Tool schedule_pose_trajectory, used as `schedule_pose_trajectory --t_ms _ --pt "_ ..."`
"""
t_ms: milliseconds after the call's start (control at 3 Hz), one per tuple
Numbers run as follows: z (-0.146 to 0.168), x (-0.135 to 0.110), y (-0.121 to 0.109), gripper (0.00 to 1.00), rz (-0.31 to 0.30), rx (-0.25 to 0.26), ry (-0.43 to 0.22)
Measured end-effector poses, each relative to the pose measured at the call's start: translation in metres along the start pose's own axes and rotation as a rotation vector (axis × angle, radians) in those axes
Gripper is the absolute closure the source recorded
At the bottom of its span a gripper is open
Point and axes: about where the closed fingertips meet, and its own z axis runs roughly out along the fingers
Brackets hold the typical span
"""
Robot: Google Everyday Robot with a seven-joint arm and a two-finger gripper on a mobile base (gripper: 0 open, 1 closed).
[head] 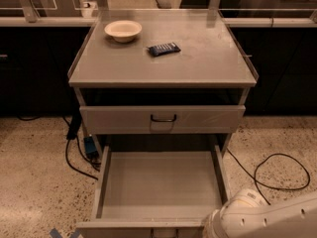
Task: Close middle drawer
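Step in hand, by judgement: approach to the push; closing not yet begun.

Find the wide grey metal middle drawer (161, 185) pulled far out of the grey metal cabinet (203, 63) toward the camera. Long shallow box, bare inside; low front panel at the very bottom edge of the view. Above it, note the taller-fronted grey upper drawer (114, 119) with a small dark loop handle (163, 118), standing slightly proud of the cabinet face. Not the target.

On the cabinet top, note a cream round bowl (123, 30) at rear left and a dark blue wrapped packet (164, 48) near it to the right, not touching it.

See only a white rounded arm segment (262, 217) at lower right, just beside the open drawer's right front corner; cannot tell whether touching. Place the gripper past the bottom edge, out of view; cannot tell whether spread or pressed together.

Next move, by judgement: calls for contact on the front panel near its centre, then a straight push along the slides into the cabinet until flush. Off-centre pressure likely to skew the box on its runners. Worth keeping the arm clear of the right side wall during the push.
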Motion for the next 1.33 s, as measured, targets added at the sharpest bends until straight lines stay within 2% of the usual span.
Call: schedule_pose_trajectory --t_ms 333,667,1000,1333 --pt "0.005 -0.005 -0.024 1.00 -0.030 0.033 0.020" --pt "-0.024 -0.013 -0.058 1.00 -0.020 0.164 0.044" --pt "-0.024 0.006 -0.044 1.00 0.046 0.206 0.114" --pt "-0.025 0.005 -0.044 1.00 0.068 0.252 0.152"
